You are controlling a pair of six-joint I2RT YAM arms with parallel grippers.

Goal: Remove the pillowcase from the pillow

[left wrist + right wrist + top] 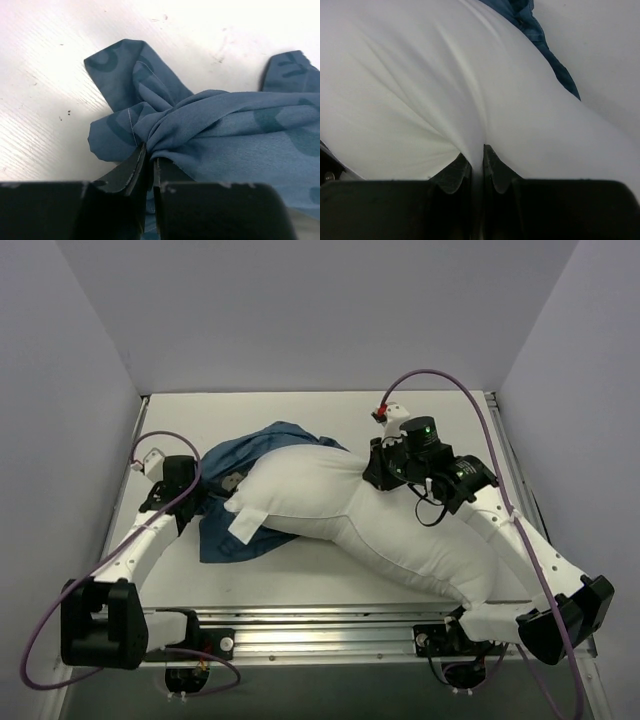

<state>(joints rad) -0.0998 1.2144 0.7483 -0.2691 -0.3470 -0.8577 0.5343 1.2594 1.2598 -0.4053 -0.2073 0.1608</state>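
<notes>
Your left claw [148,154] is clamped on bunched pillowcase [225,135], right claw [476,157] nipping the pillow [420,75]. Nearly done, I'd judge: pillow mostly bare, cover left only around its left end.

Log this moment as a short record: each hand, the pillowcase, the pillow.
left hand: shut on a gathered fold of the pillowcase
right hand: shut, pinching the pillow
pillowcase: crumpled at the pillow's left end, lying on the table
pillow: mostly bare, lying diagonally toward the near right
task state: cannot tell whether the pillow's left end is fully out
</notes>
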